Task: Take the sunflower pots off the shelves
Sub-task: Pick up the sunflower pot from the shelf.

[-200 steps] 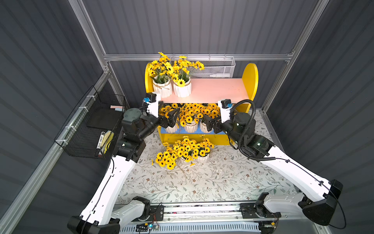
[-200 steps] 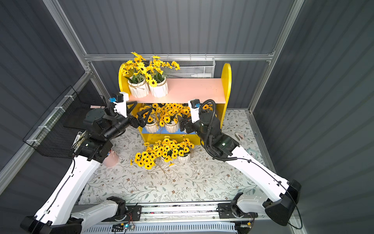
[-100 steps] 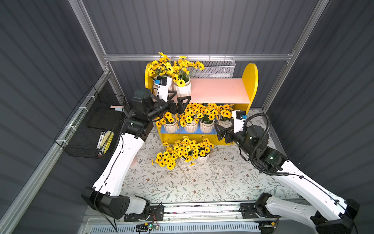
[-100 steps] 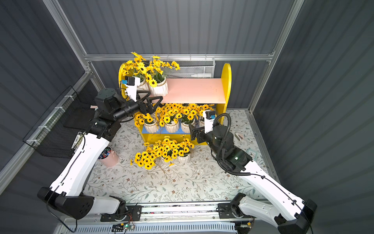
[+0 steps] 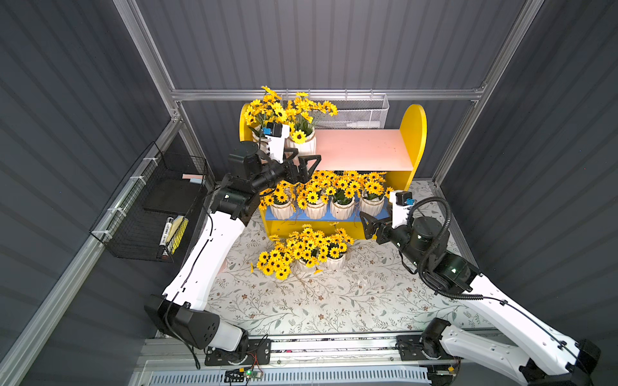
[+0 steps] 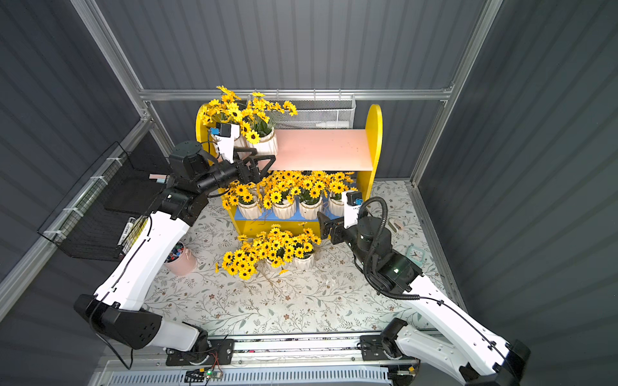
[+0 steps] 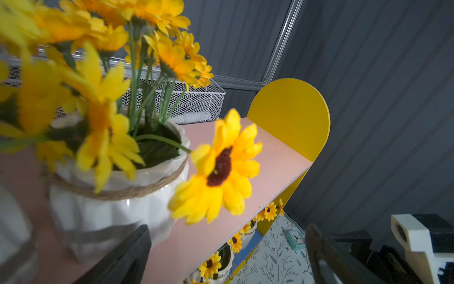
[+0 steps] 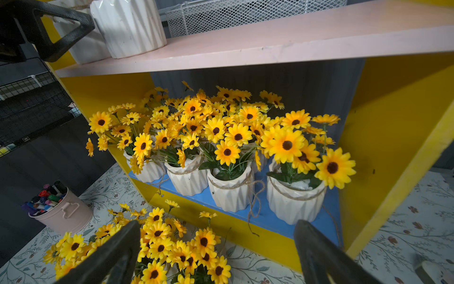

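Because sunflower pots point(image 5: 306, 147) sit on the shelves point(image 5: 414, 133), the left pincer point(image 5: 303, 161) is open and empty by the top board point(image 5: 364, 148), the right pincer point(image 5: 366, 227) too by the bottom board point(image 8: 264, 218).

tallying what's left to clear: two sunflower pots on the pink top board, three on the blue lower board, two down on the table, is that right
Not quite. The blue lower board holds four sunflower pots, not three; the right wrist view shows them in a row. Two on the pink top board and two on the table is right.
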You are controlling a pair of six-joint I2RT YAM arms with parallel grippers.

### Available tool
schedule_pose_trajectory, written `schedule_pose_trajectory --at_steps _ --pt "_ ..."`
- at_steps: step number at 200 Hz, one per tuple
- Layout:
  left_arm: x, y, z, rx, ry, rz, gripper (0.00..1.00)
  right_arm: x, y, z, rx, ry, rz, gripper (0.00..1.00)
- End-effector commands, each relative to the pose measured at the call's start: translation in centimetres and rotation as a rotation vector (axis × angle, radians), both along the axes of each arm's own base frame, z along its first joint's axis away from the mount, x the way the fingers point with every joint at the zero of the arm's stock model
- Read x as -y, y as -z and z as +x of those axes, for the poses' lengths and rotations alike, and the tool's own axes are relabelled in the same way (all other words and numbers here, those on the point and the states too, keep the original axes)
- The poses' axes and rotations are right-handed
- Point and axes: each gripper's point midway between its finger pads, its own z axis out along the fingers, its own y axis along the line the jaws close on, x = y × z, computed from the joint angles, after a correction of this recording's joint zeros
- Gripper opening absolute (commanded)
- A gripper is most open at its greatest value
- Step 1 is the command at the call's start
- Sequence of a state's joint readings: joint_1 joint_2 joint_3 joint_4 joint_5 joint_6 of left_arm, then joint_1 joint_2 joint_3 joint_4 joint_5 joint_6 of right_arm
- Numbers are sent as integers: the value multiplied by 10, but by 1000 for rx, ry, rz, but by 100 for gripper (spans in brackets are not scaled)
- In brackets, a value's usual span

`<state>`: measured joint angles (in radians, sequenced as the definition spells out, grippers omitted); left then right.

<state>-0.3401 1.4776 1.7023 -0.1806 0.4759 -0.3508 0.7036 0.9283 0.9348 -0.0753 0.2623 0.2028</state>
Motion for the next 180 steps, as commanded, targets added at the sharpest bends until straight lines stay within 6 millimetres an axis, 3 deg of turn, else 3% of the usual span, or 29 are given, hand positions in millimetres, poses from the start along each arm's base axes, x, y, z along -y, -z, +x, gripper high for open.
schedule_pose_trajectory --at_steps 1,81,130,180 --pt "0 -17 6 52 -45 -10 99 2 -3 -3 9 -3 30 99" --pt "-4 -15 7 113 -206 78 99 2 2 -3 1 -10 37 99" --pt "9 -7 15 149 -289 182 99 1 4 -2 -3 -16 38 99" --pt "-2 -1 23 145 -411 235 99 2 8 -1 -10 -12 33 99"
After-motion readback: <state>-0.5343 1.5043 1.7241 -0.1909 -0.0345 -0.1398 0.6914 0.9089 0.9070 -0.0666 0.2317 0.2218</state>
